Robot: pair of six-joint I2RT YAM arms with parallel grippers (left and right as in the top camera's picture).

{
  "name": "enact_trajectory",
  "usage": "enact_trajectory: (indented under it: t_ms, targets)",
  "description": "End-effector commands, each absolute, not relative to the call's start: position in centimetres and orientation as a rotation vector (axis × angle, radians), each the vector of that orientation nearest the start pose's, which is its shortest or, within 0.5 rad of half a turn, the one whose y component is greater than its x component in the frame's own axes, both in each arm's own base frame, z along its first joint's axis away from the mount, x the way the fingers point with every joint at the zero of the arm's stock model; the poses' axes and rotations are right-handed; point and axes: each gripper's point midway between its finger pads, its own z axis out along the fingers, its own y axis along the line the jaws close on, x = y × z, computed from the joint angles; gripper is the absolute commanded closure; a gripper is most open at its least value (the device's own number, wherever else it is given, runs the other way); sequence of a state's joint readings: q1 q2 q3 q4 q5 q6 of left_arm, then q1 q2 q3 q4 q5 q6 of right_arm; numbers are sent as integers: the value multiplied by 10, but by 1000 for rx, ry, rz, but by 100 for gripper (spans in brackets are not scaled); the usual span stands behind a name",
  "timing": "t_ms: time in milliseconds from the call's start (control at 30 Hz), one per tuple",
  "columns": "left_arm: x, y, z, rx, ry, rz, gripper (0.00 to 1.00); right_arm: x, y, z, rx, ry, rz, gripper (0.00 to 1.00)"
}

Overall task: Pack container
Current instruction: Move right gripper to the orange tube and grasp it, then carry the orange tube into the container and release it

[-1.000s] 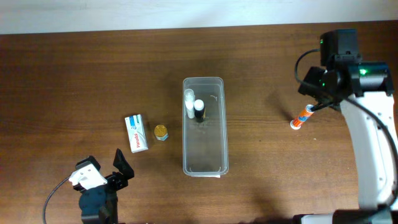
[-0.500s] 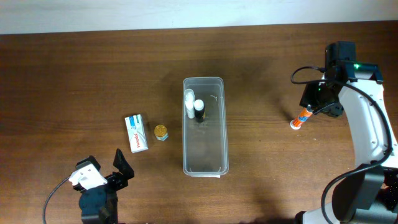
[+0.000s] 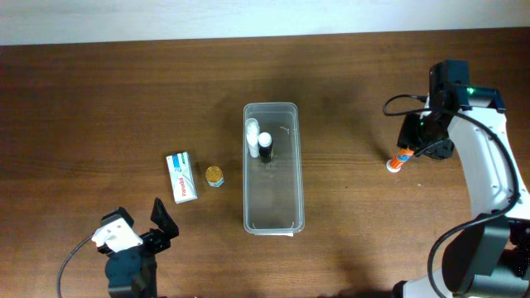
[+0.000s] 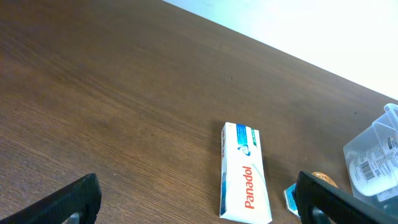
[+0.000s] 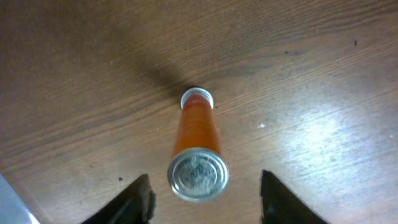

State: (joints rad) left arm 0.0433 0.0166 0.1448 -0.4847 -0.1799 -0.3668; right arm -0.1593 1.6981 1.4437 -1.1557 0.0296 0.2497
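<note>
While your right gripper (image 3: 420, 142) (image 5: 204, 190) sits low over the orange tube (image 3: 402, 156) (image 5: 197, 146), its fingers (image 5: 140, 196) are spread wide to either side of the tube's round end; bare wood shows in both gaps, so nothing is gripped. The tube stands upright on the wooden table (image 3: 99, 99) at the right, well apart from everything else; its white cap points away from the wrist camera.

You will find the container (image 3: 273, 203) (image 4: 380, 146) at the middle of the table, its long sides running from the far edge toward the near one. Its far end holds a white bottle (image 3: 252, 132) lying along the left wall; a dark bottle with a white cap (image 3: 265, 144) is just beside it, and whether the two touch cannot be told. The rest of the bin shows only its clear floor.

Left of the container lies a white Panadol box (image 3: 181, 176) (image 4: 244, 180), flat on the wood; a small gold-lidded jar (image 3: 214, 175) (image 4: 323, 180) is between the box and the bin, near both and touching neither.

Your left gripper (image 3: 141, 225) (image 4: 196, 205) is at the near left corner, well short of the box; its two fingers (image 4: 68, 199) are parted wide with only table between them.
</note>
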Motion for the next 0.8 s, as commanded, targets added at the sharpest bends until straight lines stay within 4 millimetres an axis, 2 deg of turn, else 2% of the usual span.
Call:
enact_trajectory:
  t_ms: [0,133,267,467,667,767]
  targets:
    - [218,38,123,-508,1848,-61,1,340,-60,119,605,2927,-17,55]
    - [218,38,123,-508,1848,-61,0,340,-60,117,609,2926,-18,58]
    - [218,38,123,-508,1848,-61,1,346,-61,118,604,2904,-18,69]
    - [218,38,123,-508,1848,-61,1,348,-61,120,600,2891,-15,78]
    - [218,38,123,-508,1848,-61,1,344,-49,139,558,2893,10,81]
    - [218,38,123,-508,1848,-61,1,344,-43,159,523,2860,16,85]
